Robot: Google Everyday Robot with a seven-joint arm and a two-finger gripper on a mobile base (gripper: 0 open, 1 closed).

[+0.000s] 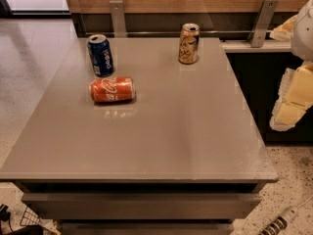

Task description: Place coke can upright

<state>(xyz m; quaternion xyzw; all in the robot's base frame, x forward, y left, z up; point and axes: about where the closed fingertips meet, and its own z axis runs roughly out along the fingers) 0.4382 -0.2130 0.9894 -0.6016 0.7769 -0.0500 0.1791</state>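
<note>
The coke can (pixel 112 89), red-orange with white script, lies on its side on the grey table (pixel 176 136), left of the middle, with its long axis running left to right. My gripper (pixel 292 99) shows as white and pale yellow parts at the right edge of the camera view, off the table's right side and well away from the can. It holds nothing that I can see.
A blue Pepsi can (pixel 100 56) stands upright just behind the coke can. A tan-gold can (pixel 189 43) stands upright near the table's back edge. A wooden wall panel with metal brackets (pixel 117 17) runs behind. Speckled floor surrounds the table.
</note>
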